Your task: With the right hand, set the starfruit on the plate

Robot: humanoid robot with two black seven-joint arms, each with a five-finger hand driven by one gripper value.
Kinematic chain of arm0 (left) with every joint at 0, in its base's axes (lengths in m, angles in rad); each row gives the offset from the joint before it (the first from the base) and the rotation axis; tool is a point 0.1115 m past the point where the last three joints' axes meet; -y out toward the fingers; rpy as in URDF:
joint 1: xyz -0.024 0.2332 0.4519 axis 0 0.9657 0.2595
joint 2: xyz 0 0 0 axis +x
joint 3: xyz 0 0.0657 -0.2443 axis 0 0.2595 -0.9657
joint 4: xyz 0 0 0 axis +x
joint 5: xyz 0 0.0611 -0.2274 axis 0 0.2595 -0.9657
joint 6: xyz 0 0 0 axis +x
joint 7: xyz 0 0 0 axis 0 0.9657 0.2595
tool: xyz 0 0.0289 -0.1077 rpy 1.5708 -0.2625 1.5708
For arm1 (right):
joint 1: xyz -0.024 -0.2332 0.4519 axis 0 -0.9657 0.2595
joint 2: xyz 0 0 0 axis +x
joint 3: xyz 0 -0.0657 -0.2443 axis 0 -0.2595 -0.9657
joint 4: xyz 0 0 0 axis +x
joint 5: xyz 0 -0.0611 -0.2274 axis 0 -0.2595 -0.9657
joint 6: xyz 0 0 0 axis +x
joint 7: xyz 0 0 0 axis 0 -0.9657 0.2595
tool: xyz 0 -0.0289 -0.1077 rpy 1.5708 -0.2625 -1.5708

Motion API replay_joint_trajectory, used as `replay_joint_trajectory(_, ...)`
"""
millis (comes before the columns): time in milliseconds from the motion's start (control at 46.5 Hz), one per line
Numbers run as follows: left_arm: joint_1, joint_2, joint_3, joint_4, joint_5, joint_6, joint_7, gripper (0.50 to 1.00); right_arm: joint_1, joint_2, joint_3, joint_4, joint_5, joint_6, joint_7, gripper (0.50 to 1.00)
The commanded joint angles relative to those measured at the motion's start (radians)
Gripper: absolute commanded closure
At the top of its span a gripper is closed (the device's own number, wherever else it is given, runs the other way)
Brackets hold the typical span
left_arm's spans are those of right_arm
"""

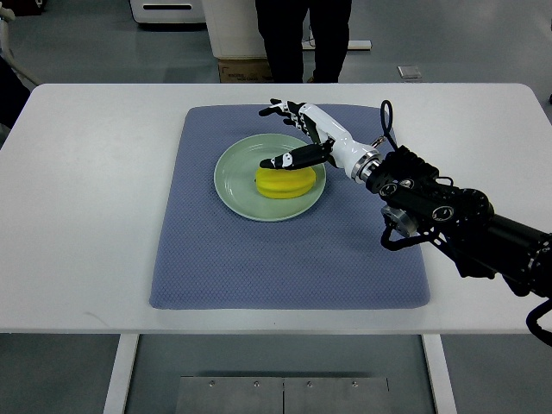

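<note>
A yellow starfruit (285, 182) lies on the pale green plate (233, 179), a little right of the plate's middle. My right hand (289, 138) hovers over the plate's far right side with its fingers spread. Its thumb (289, 159) reaches down to just above the fruit's top; the other fingers (280, 109) point left beyond the plate's rim. The hand holds nothing. Its black forearm (448, 216) comes in from the right edge. My left arm does not show.
The plate sits on a blue-grey mat (224, 259) spread over the white table (86, 216). A person's dark trouser legs (302, 39) stand behind the table's far edge, next to a cardboard box (241, 69).
</note>
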Motion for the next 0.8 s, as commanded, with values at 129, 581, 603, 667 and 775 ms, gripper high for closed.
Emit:
replay_joint_trajectory(129,0.0,0.0,0.0,0.0,0.0,0.0,0.0,0.5,-0.004,-0.088,0.087,0.122,0.012,-0.001,-0.002,0.5)
replay_joint_trajectory(581,0.0,0.0,0.0,0.0,0.0,0.0,0.0,0.5,-0.038,-0.21,0.174,0.162,0.042,-0.001,-0.02,0.5)
replay_joint_trajectory(603,0.0,0.0,-0.002,0.0,0.0,0.0,0.0,0.5,-0.043,-0.22,0.174,0.162,0.042,-0.001,-0.025,0.5)
replay_joint_trajectory(667,0.0,0.0,0.0,0.0,0.0,0.0,0.001,0.5,-0.054,-0.241,0.174,0.162,0.045,-0.001,-0.031,0.5)
replay_joint_trajectory(775,0.0,0.0,0.0,0.0,0.0,0.0,0.001,0.5,-0.057,-0.267,0.178,0.162,0.064,-0.001,-0.039,0.5)
